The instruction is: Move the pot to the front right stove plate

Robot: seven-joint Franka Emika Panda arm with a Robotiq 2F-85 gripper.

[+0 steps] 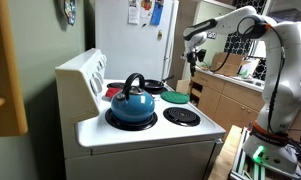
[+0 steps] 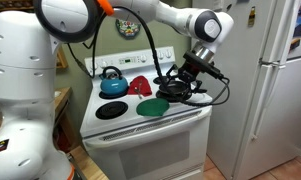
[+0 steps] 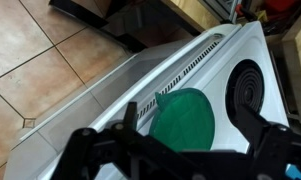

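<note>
The green pot [image 2: 153, 106] holder is small, flat and round. It sits on the white stove top near the front edge, to the right of a bare black burner [image 2: 111, 110]. It also shows in an exterior view [image 1: 176, 97] and in the wrist view [image 3: 183, 120]. My gripper [image 2: 183, 82] hangs above the right side of the stove, in front of a dark pan [image 2: 175, 93], and is clear of the pot holder. In the wrist view the gripper [image 3: 190, 140] is open and empty, and the pot holder lies below, between its fingers. The gripper also shows in an exterior view [image 1: 193, 52].
A blue kettle [image 2: 113, 82] with a black handle stands on the back left burner, also seen in an exterior view [image 1: 131, 104]. A red object [image 2: 140, 85] lies mid-stove. A white fridge [image 2: 265, 80] stands right of the stove. Wooden cabinets [image 1: 225, 95] are beyond it.
</note>
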